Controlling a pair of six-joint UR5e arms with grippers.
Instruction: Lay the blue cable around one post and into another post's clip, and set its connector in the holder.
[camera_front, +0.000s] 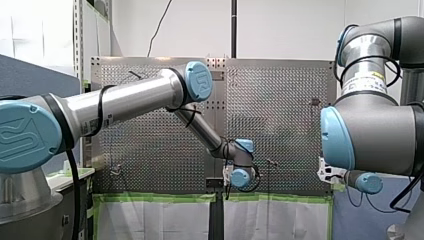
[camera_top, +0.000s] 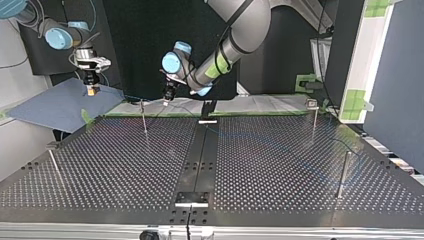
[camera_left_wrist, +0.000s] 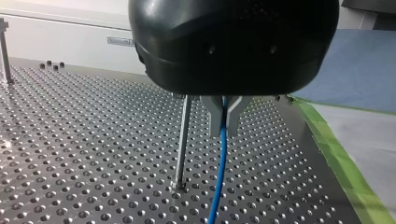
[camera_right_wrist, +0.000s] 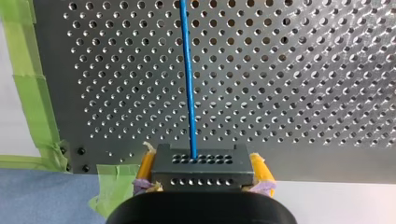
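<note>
**Ana:** Perforated metal runs right across the desk (camera_top: 280, 165), with neat rows of holes. It has green tape (camera_right_wrist: 27, 93) along one edge and a blue mat (camera_top: 55, 105) off one corner. A few thin posts (camera_top: 344, 172) stand well apart on it.

**Ben:** Where's the blue cable (camera_left_wrist: 218, 177)?

**Ana:** It's held in two places. The right hand (camera_right_wrist: 201, 163) is clamped by its yellow pads (camera_right_wrist: 146, 164) on the grey connector (camera_right_wrist: 201, 175), near the corner by the mat. From that block the cable runs straight ahead over the holes. The left hand (camera_left_wrist: 223, 123) has its metal fingers (camera_left_wrist: 212, 114) pinched shut on the cable itself, just beside an upright post (camera_left_wrist: 182, 135). The cable hangs from those fingers down toward the plate.

**Ben:** How will it handle?

**Ana:** Light and limp, I'd judge. It's thin, so it'll sag and follow any pull, and it'll need a little tension to stay round a post. The jacket looks smooth and might slide through a loose pinch.

**Ben:** Best place to hold it?

**Ana:** For the end, hold the block, since it's rigid and flat-sided. For routing, hold the cable close to whichever post it's rounding.

**Ben:** Anything in the way?

**Ana:** The posts look slender enough to snag a finger. Otherwise there's plenty of room between them.
</note>
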